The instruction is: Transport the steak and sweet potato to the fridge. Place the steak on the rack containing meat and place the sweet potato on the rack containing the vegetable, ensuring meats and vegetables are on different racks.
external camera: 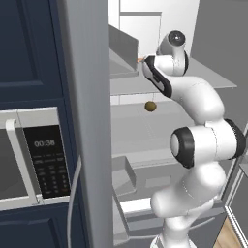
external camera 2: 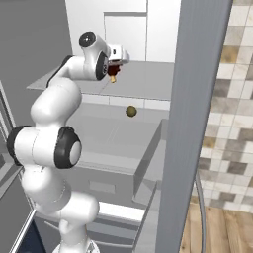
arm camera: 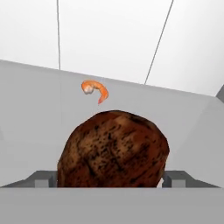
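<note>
the hand [arm camera: 112, 179] is clamped wide on the steak [arm camera: 113, 149], held over the upper rack [external camera 2: 143, 81] of the fridge [external camera 2: 197, 99]. straight ahead, farther back on that rack, lies the meat [arm camera: 95, 89]; the vegetable [external camera 2: 131, 111] sits one rack lower.

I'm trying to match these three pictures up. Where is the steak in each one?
Left base view: probably behind the white arm, top centre; the orange speck beside it may be its edge, cannot tell.
Right base view: the steak, small and dark red, upper left of centre.
Hand view: large at bottom centre, between the fingers.
Shared landmark: the fridge's upper shelf beneath it.
</note>
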